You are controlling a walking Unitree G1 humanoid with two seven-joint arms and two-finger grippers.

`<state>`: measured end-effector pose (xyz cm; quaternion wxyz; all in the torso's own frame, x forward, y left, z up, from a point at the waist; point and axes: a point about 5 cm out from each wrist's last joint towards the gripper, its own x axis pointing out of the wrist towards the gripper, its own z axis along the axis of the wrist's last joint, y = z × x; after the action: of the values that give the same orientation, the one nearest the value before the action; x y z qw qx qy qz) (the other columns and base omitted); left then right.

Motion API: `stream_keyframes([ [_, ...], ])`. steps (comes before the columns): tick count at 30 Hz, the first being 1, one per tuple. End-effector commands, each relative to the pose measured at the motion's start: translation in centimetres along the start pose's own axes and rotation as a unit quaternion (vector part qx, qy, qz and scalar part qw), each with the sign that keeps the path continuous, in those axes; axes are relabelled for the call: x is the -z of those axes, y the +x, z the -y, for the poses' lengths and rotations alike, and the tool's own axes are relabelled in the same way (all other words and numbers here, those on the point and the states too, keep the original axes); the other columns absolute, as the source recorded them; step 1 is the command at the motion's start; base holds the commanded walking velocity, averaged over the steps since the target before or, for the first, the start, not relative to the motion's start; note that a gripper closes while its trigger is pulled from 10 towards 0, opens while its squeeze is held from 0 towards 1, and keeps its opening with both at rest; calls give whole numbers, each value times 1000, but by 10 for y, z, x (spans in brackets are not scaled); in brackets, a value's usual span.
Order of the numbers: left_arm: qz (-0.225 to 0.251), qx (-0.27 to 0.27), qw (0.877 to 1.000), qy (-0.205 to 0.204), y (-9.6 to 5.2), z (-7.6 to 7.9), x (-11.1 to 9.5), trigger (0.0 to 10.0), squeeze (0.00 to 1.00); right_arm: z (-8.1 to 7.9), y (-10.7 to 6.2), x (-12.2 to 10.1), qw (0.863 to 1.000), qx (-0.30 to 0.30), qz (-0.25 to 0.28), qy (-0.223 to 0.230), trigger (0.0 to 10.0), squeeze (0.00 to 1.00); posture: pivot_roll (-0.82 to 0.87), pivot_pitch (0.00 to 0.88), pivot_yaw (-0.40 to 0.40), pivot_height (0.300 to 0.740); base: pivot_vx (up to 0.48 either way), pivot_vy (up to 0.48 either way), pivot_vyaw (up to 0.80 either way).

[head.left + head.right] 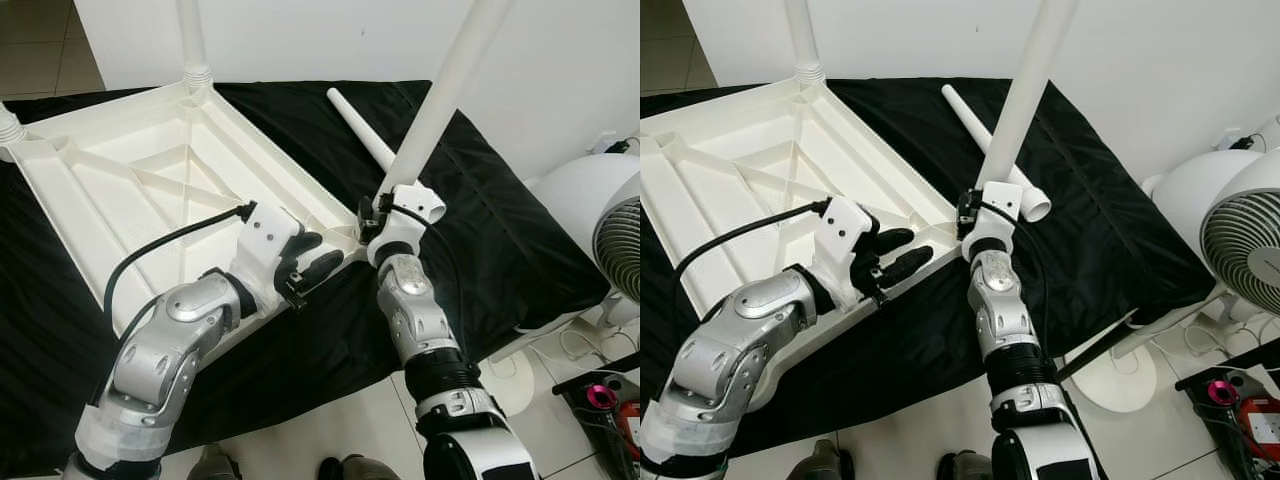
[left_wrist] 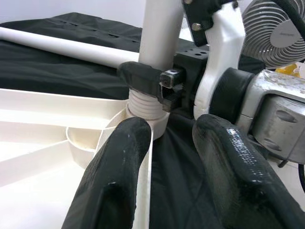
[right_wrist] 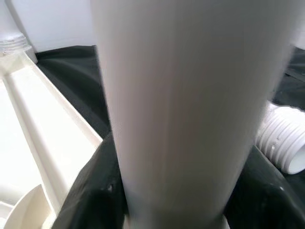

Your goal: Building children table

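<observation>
From the left eye view, a white plastic tabletop [image 1: 150, 190] lies upside down on a black cloth [image 1: 480, 230], its ribbed underside facing up. Three legs stand in its corners: one at the far corner [image 1: 192, 40], one at the left edge of the picture [image 1: 8, 125], and one tall leg [image 1: 450, 85] rising from the near right corner. A fourth leg [image 1: 362, 133] lies loose on the cloth behind that corner. The right gripper [image 1: 378, 215] is clamped round the foot of the tall leg. The left gripper [image 1: 318, 258] rests at the tabletop's near rim just beside that corner, its jaws slightly apart. A white fan [image 1: 622, 235] stands at the right, and a pink object [image 1: 600, 393] lies on the floor below it.

In the right eye view the same scene shows: the loose leg's ribbed open end [image 1: 1032, 203] lies just behind the right gripper [image 1: 975, 215]. Two shoes [image 1: 820, 462] show at the bottom edge.

In the left wrist view, the left gripper's two black fingers [image 2: 119, 181] straddle the tabletop's thin rim. Ahead, the tall leg's ribbed end [image 2: 142, 102] sits in the round corner socket [image 2: 143, 121], with one finger of the right gripper [image 2: 143, 78] wrapped across it. The fan's hub [image 2: 286, 34] carries writing too small to read.

In the right wrist view, the tall leg [image 3: 186, 105] runs up between the right gripper's jaws, which press against both sides of it.
</observation>
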<state>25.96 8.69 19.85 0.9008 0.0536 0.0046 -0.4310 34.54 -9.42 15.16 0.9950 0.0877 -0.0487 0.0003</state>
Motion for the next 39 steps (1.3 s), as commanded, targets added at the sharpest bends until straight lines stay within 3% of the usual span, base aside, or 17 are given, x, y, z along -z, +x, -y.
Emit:
stream_keyframes([
  [1,-1,-9,1000,2,0,-2,1,10000,0,6,-5,11,1000,8,-23,11,10000,1000,-14,54,-73,740,0,0,0],
  [4,-2,-9,1000,2,0,-2,1,10000,0,14,-3,0,1000,-12,6,24,10000,1000,-14,55,-72,740,0,0,0],
  [9,-1,-7,1000,1,2,-1,1,10000,0,28,4,-8,997,-77,7,-10,10000,1000,-15,60,-69,740,0,0,0],
  [10,-1,-6,1000,0,2,0,1,10000,0,32,6,-10,995,-103,6,-19,10000,796,-16,61,-66,740,0,0,0],
  [11,-1,-6,1000,0,2,0,1,10000,0,32,6,-10,995,-103,6,-19,10000,796,-16,61,-66,740,0,0,0],
  [12,-1,-4,1000,-1,2,1,1,10000,0,36,9,-12,990,-135,4,-32,10000,0,-20,64,-63,740,0,0,0],
  [17,-2,0,1000,1,4,2,1,10000,0,44,14,-14,974,-217,-9,-71,10000,0,-22,69,-55,740,0,0,0],
  [20,-2,1,1000,1,6,2,1,10000,0,47,18,-16,949,-292,-20,-114,10000,0,-24,70,-51,740,0,0,0],
  [21,-2,1,1000,1,6,2,1,10000,0,47,18,-16,949,-292,-20,-114,10000,0,-24,70,-51,740,0,0,0],
  [22,0,2,1000,1,7,3,0,10000,0,44,20,-16,936,-324,-20,-137,10000,0,-26,69,-49,740,0,0,0],
  [31,1,5,1000,-4,10,3,-2,10000,0,40,27,-17,919,-364,-37,-149,10000,0,-17,63,-50,740,0,0,0],
  [32,1,7,1000,-6,11,4,-2,10000,0,41,28,-16,916,-365,-46,-157,6471,0,-14,61,-52,740,0,0,0],
  [33,1,7,1000,-6,11,4,-2,10000,0,41,28,-16,916,-365,-46,-157,6471,0,-14,61,-52,740,0,0,0],
  [34,3,10,1000,-9,11,5,-2,10000,0,44,29,-13,914,-368,-61,-159,0,0,-10,61,-53,740,0,0,0],
  [39,2,12,1000,-6,11,6,-2,10000,0,53,29,-4,913,-368,-94,-152,0,0,-9,60,-53,740,0,0,0],
])
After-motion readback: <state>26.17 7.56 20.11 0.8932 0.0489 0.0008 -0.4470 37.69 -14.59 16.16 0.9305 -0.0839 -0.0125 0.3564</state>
